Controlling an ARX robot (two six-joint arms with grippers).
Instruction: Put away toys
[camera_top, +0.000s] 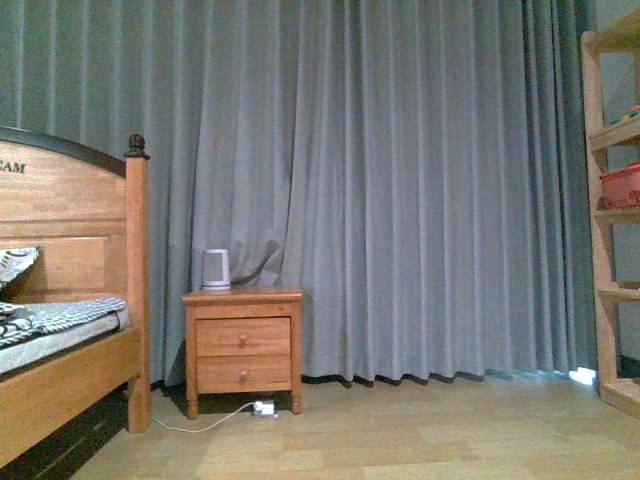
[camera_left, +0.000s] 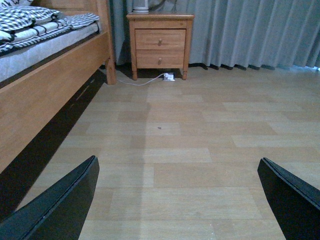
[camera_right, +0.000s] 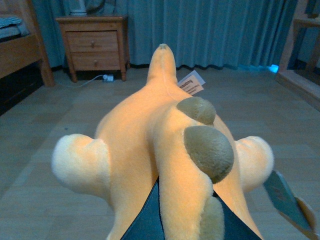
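**Open floor, hemmed edges**

Lying wide open across the middle floor (camera_top: 420, 430). Blocking left with bed (camera_top: 60, 375) and nightstand (camera_top: 243, 340); closing behind with curtain (camera_top: 420, 180); crowding right with shelf (camera_top: 596, 200). Filling right jaws with plush toy (camera_right: 150, 150).

Left tool (camera_left: 177, 161) agape, right tool (camera_right: 215, 181) clamped

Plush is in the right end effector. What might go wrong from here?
The soft orange-yellow plush toy fills the right wrist view, hiding the right end effector and much of the way ahead, so placing may be blind.
Only its near end looks pinched; the overhanging body might sag or slip out.
Its white paper tag might snag on the wooden shelf unit.
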